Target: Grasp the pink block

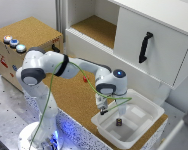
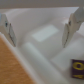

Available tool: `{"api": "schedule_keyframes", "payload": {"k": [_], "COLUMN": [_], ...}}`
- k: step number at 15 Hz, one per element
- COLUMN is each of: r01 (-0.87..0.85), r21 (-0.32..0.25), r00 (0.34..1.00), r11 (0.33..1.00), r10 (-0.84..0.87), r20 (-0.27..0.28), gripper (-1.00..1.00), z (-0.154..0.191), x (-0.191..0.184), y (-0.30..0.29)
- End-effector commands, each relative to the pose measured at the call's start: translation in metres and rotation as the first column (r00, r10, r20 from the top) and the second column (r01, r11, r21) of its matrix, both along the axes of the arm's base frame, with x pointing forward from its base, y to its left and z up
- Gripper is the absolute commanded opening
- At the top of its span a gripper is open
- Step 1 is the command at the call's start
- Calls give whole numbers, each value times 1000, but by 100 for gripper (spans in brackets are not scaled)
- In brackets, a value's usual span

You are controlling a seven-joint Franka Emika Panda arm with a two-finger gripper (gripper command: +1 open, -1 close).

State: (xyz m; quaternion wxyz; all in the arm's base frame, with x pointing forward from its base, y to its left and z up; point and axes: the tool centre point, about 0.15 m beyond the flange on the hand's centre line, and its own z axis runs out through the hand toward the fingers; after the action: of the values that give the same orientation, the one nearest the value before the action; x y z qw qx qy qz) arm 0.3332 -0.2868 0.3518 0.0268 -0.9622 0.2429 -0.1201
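Wrist view shows the hand [image 2: 39, 31] spread wide, empty, over a white tray [image 2: 47, 57].

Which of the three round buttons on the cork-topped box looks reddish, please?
The end button, at the end of the row toward the exterior view's left and farthest from the arm, looks reddish. The middle button and the near button look bluish.
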Motion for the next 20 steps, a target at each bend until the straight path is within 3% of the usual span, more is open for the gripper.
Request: {"api": "schedule_keyframes", "payload": {"k": [1,5,6,11,13,20], "r01": [-286,-467,-498,-697,-773,-955], "r21": [-71,-71,-49,-11,-7,-74], "r00": [958,884,867,715,632,296], "r11": [956,881,866,717,634,288], "r10": [287,466,497,694,769,945], "r20": [6,-35,-41,-82,-97,-142], "gripper": [100,100,100,100,100,100], "z": [22,-2,-8,-40,-57,-100], "x": [25,33,34,43,47,74], "y": [145,227,240,301,323,361]}}
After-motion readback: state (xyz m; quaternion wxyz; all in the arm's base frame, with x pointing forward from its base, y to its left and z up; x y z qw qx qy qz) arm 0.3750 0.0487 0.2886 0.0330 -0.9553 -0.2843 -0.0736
